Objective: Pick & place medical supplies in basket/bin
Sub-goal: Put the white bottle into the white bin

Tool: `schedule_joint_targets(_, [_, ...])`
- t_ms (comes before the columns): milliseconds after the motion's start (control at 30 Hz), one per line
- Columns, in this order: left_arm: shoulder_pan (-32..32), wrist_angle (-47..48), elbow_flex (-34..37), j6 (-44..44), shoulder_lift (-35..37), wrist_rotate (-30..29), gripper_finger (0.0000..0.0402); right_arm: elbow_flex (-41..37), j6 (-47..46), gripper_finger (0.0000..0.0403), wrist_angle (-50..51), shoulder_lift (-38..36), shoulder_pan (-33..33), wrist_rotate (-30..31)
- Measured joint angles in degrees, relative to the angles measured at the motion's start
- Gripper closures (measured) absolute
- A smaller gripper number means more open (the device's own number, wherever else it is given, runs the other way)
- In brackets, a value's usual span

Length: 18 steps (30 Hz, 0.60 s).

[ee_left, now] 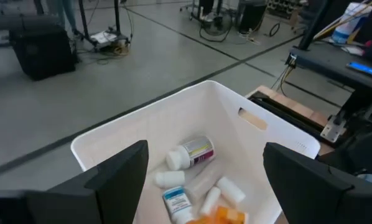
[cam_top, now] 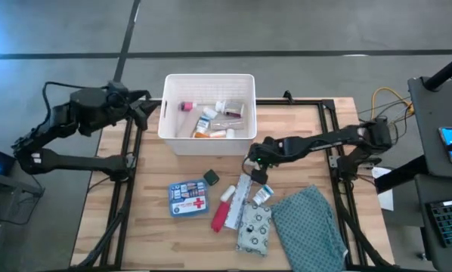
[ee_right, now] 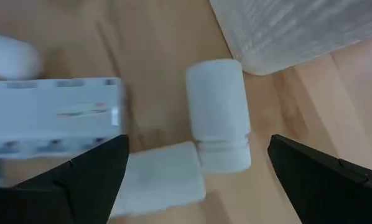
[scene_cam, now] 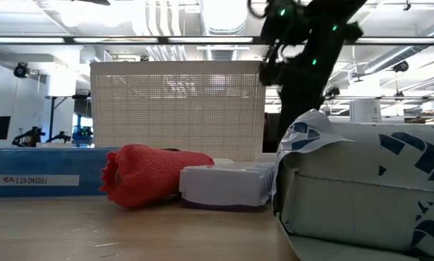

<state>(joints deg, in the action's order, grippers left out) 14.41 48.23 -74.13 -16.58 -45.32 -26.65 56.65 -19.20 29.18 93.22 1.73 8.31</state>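
The white basket [cam_top: 208, 145] stands at the table's far middle with several bottles [ee_left: 189, 152] and an orange vial in it. My left gripper [ee_left: 204, 186] hangs open above and beside the basket's left end [cam_top: 147, 106]. My right gripper [cam_top: 256, 162] is open over the table just near of the basket's right corner, fingers on either side of a lying white bottle [ee_right: 217, 115], above it, beside a flat white box [ee_right: 52, 115]. Nearer lie a blue first-aid box [cam_top: 188, 198], a red tube [cam_top: 224, 213], white packets [cam_top: 243, 195] and a patterned pouch [cam_top: 255, 229].
A large teal patterned cloth [cam_top: 305, 223] lies at the near right, next to the pouch. A small dark item [cam_top: 211, 177] sits between the first-aid box and the basket. Bare wood shows at the table's near left and far right.
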Motion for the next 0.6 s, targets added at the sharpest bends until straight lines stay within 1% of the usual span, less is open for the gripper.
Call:
schedule_joint_targets(133, [0.00,0.28,0.01,2.90,-0.04,0.04,0.0105,0.09,-0.01,0.0041,-2.11,2.63,0.17,2.18])
schedule_joint_targets(367, [0.00,0.51,0.03,5.62,-0.01,0.02,0.0105,-1.80,0.95,0.0081,-11.99,5.42,0.82,2.59])
schedule_joint_targets(533, [0.00,0.50,0.03,6.81,-0.20,0.00,0.0105,-3.24,-0.15,0.0099,-12.94,8.38,2.06,2.97])
schedule_joint_targets(600, [0.00,0.44,0.03,7.06,-0.43,-0.09,0.0105,-3.24,-0.12,0.0105,-13.41,9.24,2.28,2.18])
